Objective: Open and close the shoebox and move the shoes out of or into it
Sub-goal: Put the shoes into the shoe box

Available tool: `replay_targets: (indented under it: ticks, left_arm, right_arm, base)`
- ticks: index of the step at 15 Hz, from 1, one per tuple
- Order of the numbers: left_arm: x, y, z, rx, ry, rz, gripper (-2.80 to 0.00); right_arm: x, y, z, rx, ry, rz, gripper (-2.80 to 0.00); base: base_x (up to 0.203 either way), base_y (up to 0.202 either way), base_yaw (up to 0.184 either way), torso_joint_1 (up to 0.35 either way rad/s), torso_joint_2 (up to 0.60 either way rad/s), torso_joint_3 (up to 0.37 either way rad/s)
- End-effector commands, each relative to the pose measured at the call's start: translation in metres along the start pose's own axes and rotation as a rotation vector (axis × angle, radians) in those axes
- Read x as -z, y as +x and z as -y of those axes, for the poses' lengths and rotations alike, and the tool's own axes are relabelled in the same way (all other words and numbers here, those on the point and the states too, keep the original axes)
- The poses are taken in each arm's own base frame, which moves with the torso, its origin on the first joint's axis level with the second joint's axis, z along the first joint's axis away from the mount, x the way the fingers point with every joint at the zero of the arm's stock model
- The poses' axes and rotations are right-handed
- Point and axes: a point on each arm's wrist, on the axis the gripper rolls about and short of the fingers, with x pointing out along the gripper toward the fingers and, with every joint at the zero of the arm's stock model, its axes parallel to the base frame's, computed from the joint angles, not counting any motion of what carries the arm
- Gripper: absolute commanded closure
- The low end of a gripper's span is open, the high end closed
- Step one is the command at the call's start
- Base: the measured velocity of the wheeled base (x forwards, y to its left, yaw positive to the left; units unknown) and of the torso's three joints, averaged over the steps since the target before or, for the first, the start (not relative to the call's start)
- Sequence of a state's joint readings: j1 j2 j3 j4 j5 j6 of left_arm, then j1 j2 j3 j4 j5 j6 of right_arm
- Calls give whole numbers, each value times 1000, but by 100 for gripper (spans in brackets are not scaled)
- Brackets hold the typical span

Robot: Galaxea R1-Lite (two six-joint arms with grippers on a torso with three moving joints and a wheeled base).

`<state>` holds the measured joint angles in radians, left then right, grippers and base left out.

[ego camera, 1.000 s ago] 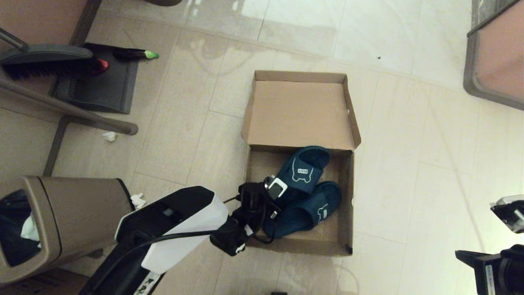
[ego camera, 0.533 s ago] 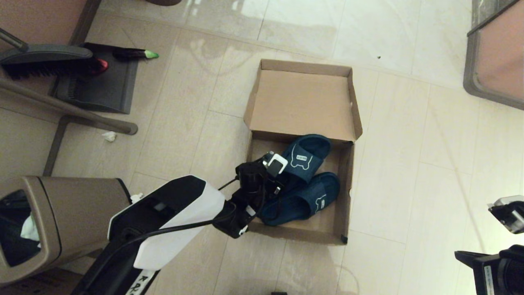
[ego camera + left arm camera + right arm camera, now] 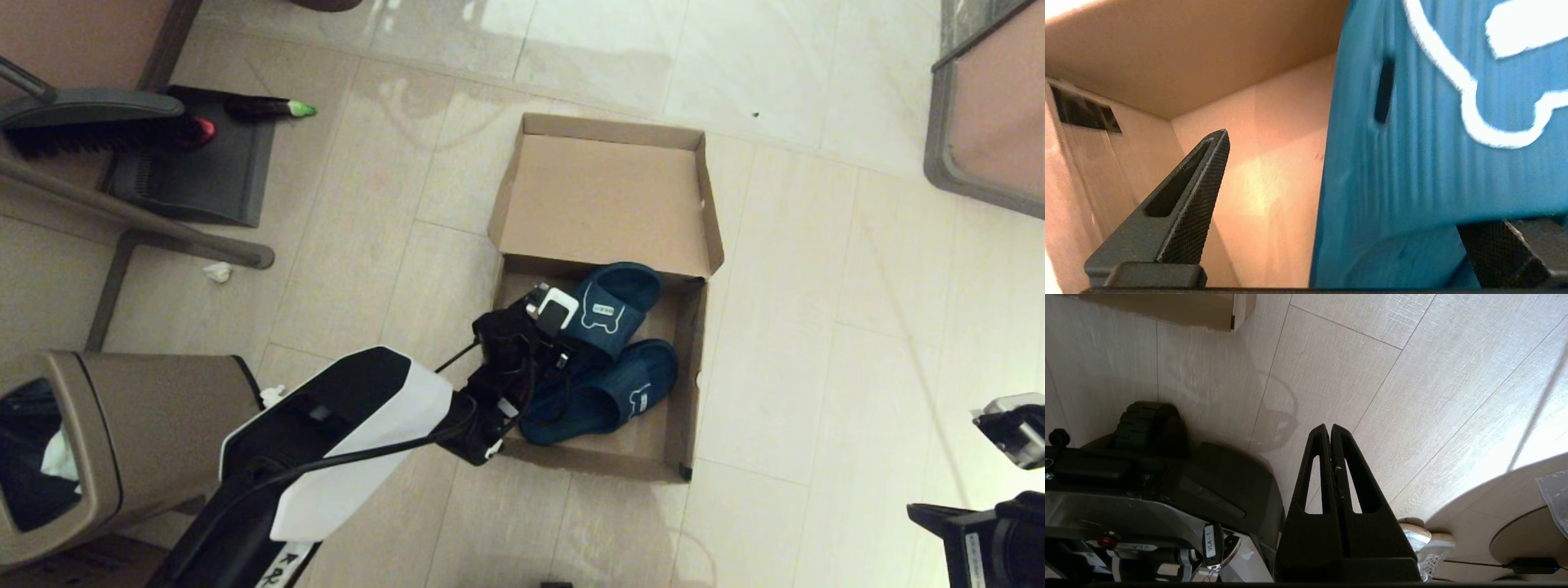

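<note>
Pushing my left gripper (image 3: 543, 339) deeper, jaws wide, straddling a shoe (image 3: 608, 314) unclamped; the box (image 3: 694, 359) slid away, so grasp's next.

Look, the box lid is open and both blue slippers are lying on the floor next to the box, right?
Not quite. The shoebox lid is open, but both blue slippers lie inside the box, not on the floor beside it. The head view shows them on the box bottom, with the left pincer reaching in beside them.
</note>
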<state>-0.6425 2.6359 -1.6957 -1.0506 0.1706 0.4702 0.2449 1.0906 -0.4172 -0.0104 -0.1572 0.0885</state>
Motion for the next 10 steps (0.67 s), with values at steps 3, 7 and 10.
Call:
replay_targets:
  ticks: [3,7,10]
  left_arm:
    - [-37,-9,7,11,-27,53,-280]
    - [-23,-8,15,18,-22,27,-280]
    - [-11,-8,18,23,-17,5,-280]
  right_arm:
    - [1,1,0,0,-3,-9,0]
    - [1,1,0,0,-4,-9,0]
    - [1,1,0,0,-4,-9,0]
  base:
    - [0,0,0,0,0,0]
    - [0,0,0,0,0,0]
    - [0,0,0,0,0,0]
